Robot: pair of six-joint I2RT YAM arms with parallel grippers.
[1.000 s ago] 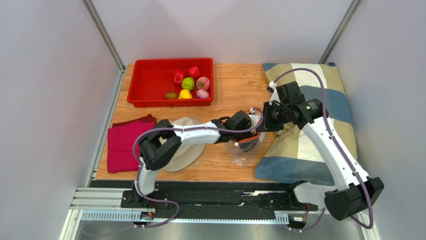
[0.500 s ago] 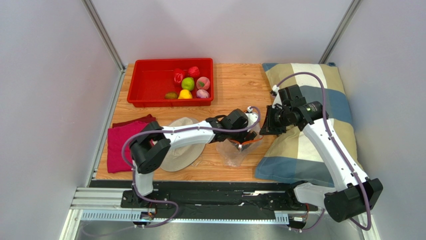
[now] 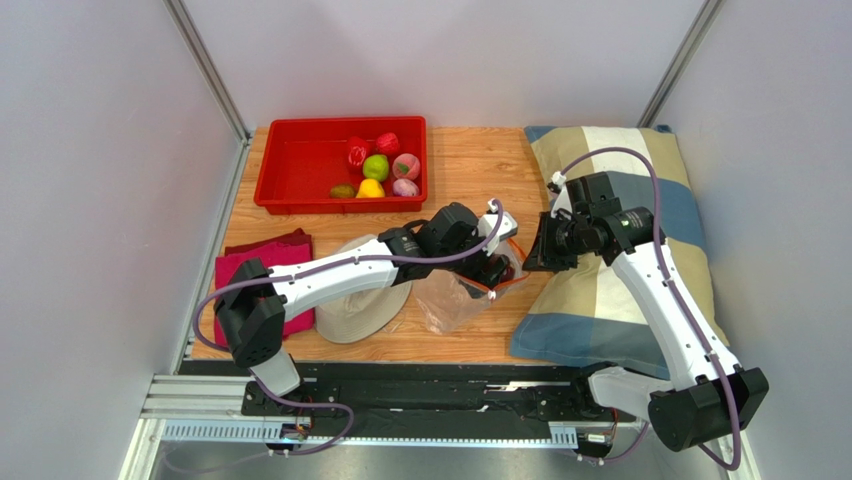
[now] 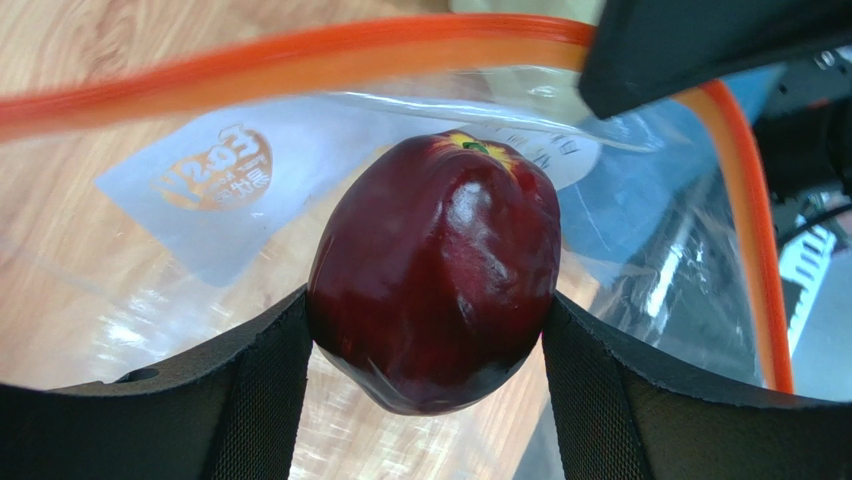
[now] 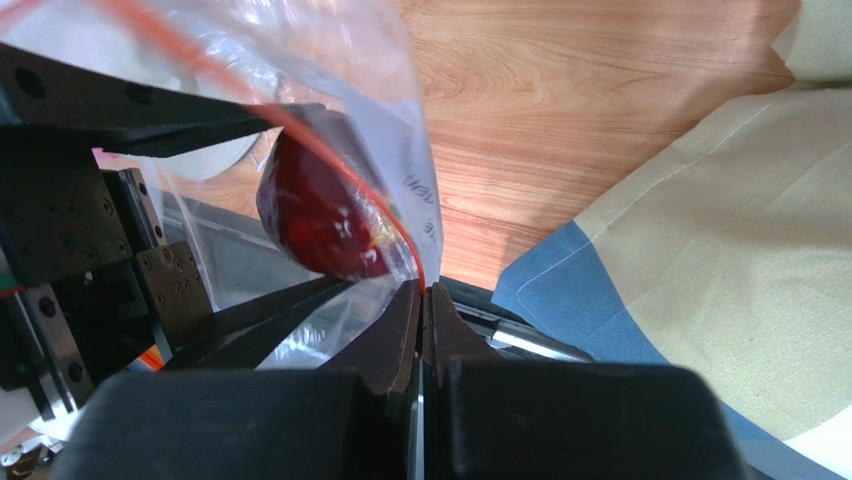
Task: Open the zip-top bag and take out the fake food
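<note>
The clear zip-top bag (image 3: 448, 302) hangs open mid-table, its orange zipper strip (image 4: 300, 55) ringing the mouth and a white label (image 4: 200, 190) on its wall. My left gripper (image 3: 491, 272) reaches into the mouth. In the left wrist view that gripper (image 4: 425, 335) is shut on a dark maroon fake fruit (image 4: 435, 250), one pad on each side. My right gripper (image 5: 421, 292) is shut on the orange rim and holds that side up beside the fruit (image 5: 320, 215). Several other pieces of fake food (image 3: 378, 168) lie in the red bin (image 3: 300, 165).
A beige hat (image 3: 355, 305) lies under the left arm, with a folded red cloth (image 3: 240, 275) to its left. A large checked pillow (image 3: 625, 280) covers the table's right side, just under the right gripper. Grey walls close in both sides.
The left arm has swung its elbow out to the left and the bag has shifted left with it. The right gripper has drifted slightly right, still pinching the rim.
</note>
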